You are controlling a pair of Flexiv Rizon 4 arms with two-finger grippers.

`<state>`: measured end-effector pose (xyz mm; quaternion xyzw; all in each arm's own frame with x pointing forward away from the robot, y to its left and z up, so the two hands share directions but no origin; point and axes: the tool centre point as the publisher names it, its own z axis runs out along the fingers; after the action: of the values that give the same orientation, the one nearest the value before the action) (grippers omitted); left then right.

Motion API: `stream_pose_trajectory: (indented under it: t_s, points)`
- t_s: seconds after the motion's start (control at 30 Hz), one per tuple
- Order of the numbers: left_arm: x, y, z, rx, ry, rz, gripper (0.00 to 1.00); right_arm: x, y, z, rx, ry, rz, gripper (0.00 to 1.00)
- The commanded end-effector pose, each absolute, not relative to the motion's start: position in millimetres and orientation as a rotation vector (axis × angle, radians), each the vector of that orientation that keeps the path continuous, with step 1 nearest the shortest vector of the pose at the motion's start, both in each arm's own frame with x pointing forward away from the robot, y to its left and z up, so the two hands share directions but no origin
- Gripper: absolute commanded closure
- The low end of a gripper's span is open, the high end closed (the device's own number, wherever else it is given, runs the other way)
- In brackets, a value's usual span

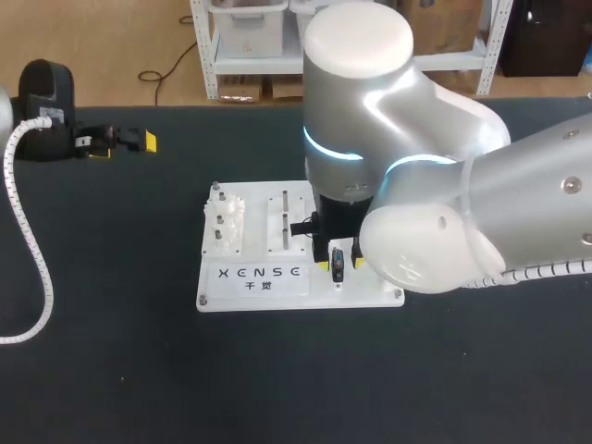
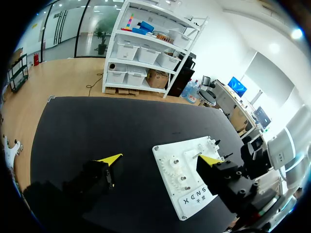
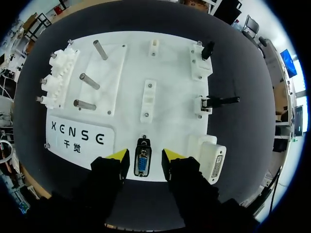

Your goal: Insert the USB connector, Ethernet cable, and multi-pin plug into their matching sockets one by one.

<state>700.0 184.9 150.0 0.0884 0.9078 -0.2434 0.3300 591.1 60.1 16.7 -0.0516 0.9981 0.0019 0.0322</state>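
- The right gripper (image 3: 144,156) hangs at the near edge of the white board (image 3: 165,73). Its fingers are partly open and closing on the multi-pin plug (image 3: 142,163), which sits blue face up between them.
- A white connector block (image 3: 214,162) sits just beside the gripper.
- Farther along that side is a black connector (image 3: 221,100), with a second black connector (image 3: 208,50) near the far corner.
- The left gripper (image 1: 123,146) is well apart from the board, over the table (image 1: 111,370), with its fingers spread.
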Motion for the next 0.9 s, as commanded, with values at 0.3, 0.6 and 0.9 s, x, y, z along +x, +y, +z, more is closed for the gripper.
stream_pose_trajectory:
  t_s: [0.3,0.6,0.9]
  points:
    - [700.0,185.0,150.0,0.231,2.374,-0.636,0.00,591.3,60.0,13.2,-0.129,3.081,0.006,0.64]
    - [700.0,185.0,150.0,0.231,2.374,-0.636,0.00,591.1,60.2,10.8,-0.122,3.091,0.004,0.82]
    - [700.0,185.0,150.0,0.231,2.374,-0.636,0.00,592.3,61.2,12.4,-0.144,3.080,-0.008,1.00]
